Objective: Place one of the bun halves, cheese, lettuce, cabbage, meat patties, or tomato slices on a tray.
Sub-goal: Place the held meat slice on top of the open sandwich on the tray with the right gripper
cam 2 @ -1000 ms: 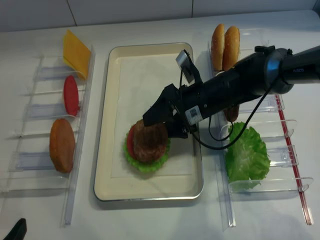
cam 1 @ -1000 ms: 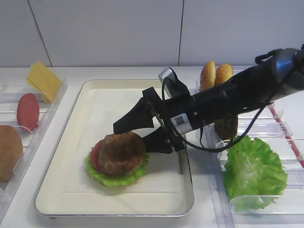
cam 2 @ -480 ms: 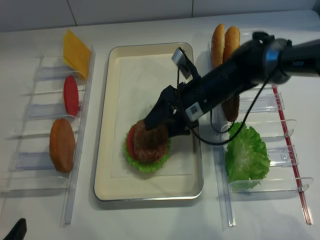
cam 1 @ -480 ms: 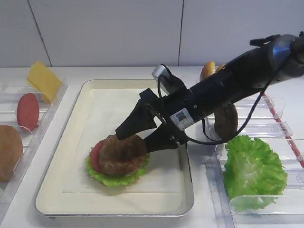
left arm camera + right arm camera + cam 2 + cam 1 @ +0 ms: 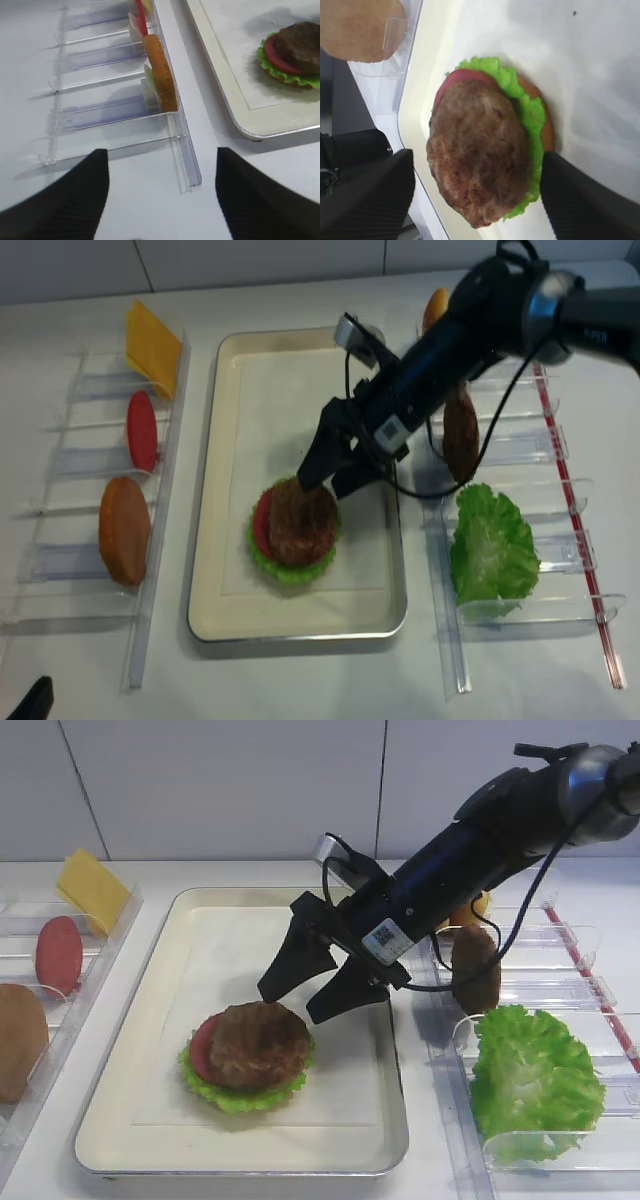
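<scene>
On the silver tray [image 5: 130,1120] lies a stack: a dark meat patty [image 5: 258,1043] on top of a red tomato slice [image 5: 200,1045], lettuce [image 5: 240,1095] and a bun half [image 5: 547,130]. My right gripper [image 5: 292,1005] hangs open just above and behind the patty, touching nothing. In the right wrist view its fingers [image 5: 365,195] stand wide on either side of the patty [image 5: 477,165]. My left gripper [image 5: 162,200] is open and empty over the table, near the corner of the left bin [image 5: 187,175].
Clear bins flank the tray. The right ones hold a second patty [image 5: 475,970], a lettuce leaf [image 5: 535,1080] and bun halves [image 5: 435,308] partly behind the arm. The left ones hold cheese [image 5: 90,888], a tomato slice [image 5: 58,953] and a bun half [image 5: 18,1040].
My right gripper has shifted a little toward the upper right, jaws still wide. The patty stays on the stack. The arm now uncovers the second patty.
</scene>
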